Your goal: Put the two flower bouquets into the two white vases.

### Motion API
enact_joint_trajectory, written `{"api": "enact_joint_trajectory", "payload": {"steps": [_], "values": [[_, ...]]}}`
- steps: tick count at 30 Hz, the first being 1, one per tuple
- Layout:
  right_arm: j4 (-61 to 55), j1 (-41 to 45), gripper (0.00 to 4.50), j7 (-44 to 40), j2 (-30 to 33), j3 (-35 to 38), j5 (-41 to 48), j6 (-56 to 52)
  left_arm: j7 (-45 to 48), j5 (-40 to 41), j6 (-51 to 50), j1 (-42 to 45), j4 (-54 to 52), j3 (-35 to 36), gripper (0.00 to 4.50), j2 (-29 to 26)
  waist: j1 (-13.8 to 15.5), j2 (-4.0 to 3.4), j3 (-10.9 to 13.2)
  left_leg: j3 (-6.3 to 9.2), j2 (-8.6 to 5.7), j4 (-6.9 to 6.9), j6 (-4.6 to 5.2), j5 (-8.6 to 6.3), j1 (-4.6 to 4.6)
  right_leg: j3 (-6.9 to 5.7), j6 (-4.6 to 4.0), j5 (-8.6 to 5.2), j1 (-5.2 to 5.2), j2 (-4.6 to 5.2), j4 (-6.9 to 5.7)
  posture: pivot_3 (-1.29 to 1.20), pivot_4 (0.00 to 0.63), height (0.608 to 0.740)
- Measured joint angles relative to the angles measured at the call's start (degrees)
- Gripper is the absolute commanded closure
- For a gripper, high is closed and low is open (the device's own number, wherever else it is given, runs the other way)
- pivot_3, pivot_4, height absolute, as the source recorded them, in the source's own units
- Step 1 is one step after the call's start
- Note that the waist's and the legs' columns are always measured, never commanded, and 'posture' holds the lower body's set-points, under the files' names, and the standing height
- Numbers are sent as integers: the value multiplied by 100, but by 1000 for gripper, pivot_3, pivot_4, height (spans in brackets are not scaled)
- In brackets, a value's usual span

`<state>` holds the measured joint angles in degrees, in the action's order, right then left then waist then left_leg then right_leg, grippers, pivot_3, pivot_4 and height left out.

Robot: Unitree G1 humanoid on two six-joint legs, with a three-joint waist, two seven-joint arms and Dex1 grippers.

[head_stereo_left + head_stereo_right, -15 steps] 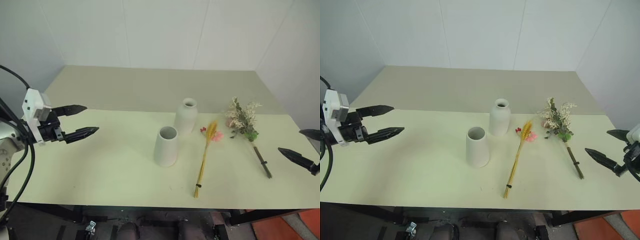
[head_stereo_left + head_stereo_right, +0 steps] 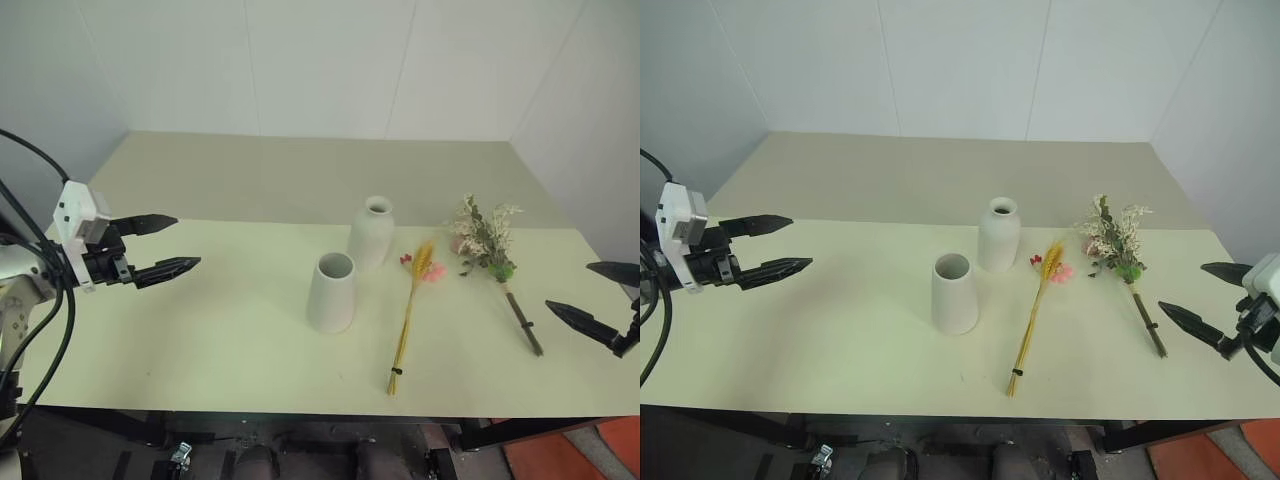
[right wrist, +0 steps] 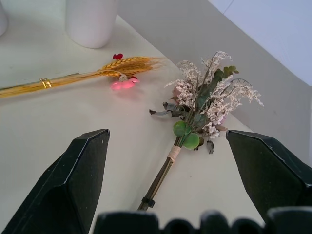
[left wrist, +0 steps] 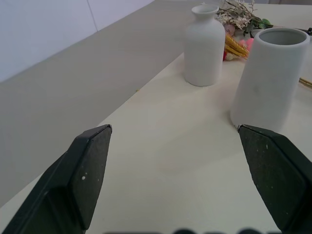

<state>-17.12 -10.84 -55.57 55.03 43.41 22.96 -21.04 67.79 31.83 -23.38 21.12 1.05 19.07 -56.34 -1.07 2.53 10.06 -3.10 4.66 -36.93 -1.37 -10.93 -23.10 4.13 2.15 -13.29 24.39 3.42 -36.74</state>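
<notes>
Both bouquets lie flat on the pale surface [image 2: 200, 330], beside the matte white bottle-shaped vase [image 2: 372, 232]. My right end effector [image 2: 1208, 300] and left end effector [image 2: 166, 245] stand apart, empty. The bushy pink-rose bunch [image 3: 204, 102] looks light and crushable; I judge its dark stem the place to grip.

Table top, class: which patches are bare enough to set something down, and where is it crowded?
The table is bare from the left gripper across to the cone vase, and along the front edge there. It is crowded on the right: bottle vase, wheat bundle and rose bunch lie close together, leaving narrow lanes before the right gripper.
</notes>
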Motion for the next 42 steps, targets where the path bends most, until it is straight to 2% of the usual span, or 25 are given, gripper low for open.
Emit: {"api": "enact_joint_trajectory", "payload": {"steps": [4, 7, 10, 14, 17, 19, 25, 28, 32, 38, 39, 42], "values": [[450, 581, 0, 279, 828, -578, -142, -996, 32, -12, 111, 253, -5, -82, 13, 97, -27, -1, 0, -3, -2, -1, 0, 0, 8, 4, -4, 3, -3, 2, -1, 0, 150, 740], [766, 1231, 0, 345, 1132, -1155, -88, -1728, 20, -26, 130, 341, -16, -277, 13, 237, -33, 0, 0, 1, -1, 1, 1, 0, 1, 3, -6, 2, 1, 0, 0, 0, 150, 740], [1125, 2179, 0, 445, 1255, -2069, -33, -2444, 36, -32, 134, 434, -3, -449, 13, 316, -74, 1, 1, 1, -2, 0, 1, 1, -11, 4, -4, 3, 12, 0, 1, 0, 150, 740], [1854, 3736, 0, 697, 1066, -3484, -345, -3148, 64, -236, 195, 600, -24, -799, 13, 384, -140, 2, 2, 5, -3, -1, 2, 1, -16, 4, -3, 4, 17, -1, -1, 0, 150, 740], [2563, 4439, 0, 731, 780, -4275, -666, -3299, 37, -247, 180, 633, -43, -930, 13, 508, -141, 3, 2, 5, -3, -1, 2, 1, -28, 4, 3, 7, 27, -1, -2, 0, 150, 740], [3190, 4883, 0, 758, 538, -4683, -932, -3296, -4, -247, 159, 681, -85, -959, 13, 538, -141, 2, 2, 4, -5, -3, 3, 2, -53, 5, 32, 30, 52, -1, -5, 0, 150, 740], [5035, 5802, 0, 809, -105, -5323, -1610, -2734, -237, -240, 31, 584, -489, -977, 13, 609, -143, 1, 3, 4, -7, -6, 3, 2, -76, 6, 10, 49, 75, -1, -10, 0, 150, 740], [5845, 6245, 590, 780, -311, -5450, -1910, -2417, -364, -220, -85, 531, -710, -971, 0, 644, -152, 1, 3, 5, -7, -7, 4, 3, -75, 6, 13, 49, 74, -2, -11, 0, 150, 740], [6605, 6612, 2030, 711, -475, -5505, -2195, -2058, -499, -218, -167, 440, -908, -889, 0, 642, -155, 1, 3, 5, -8, -6, 4, 3, -75, 6, 13, 49, 74, -2, -11, 0, 150, 740], [7073, 6841, 4113, 610, -572, -5503, -2409, -2022, -637, -214, -225, 50, -1123, -820, 0, 639, -158, 1, 3, 5, -8, -6, 4, 3, -74, 7, 12, 50, 74, -2, -13, 0, 150, 740], [7128, 6841, 4351, 606, -613, -5501, -2427, -2018, -645, -202, -254, 34, -1152, -788, 0, 639, -158, 1, 3, 5, -7, -7, 4, 3, -74, 7, 13, 50, 73, -2, -13, 0, 150, 740], [7226, 6846, 4364, 625, -706, -5483, -2466, -2009, -654, -183, -282, 35, -1163, -713, 0, 638, -158, 0, 3, 6, -8, -7, 4, 3, -72, 7, 14, 50, 72, -2, -15, 0, 150, 740]]}}
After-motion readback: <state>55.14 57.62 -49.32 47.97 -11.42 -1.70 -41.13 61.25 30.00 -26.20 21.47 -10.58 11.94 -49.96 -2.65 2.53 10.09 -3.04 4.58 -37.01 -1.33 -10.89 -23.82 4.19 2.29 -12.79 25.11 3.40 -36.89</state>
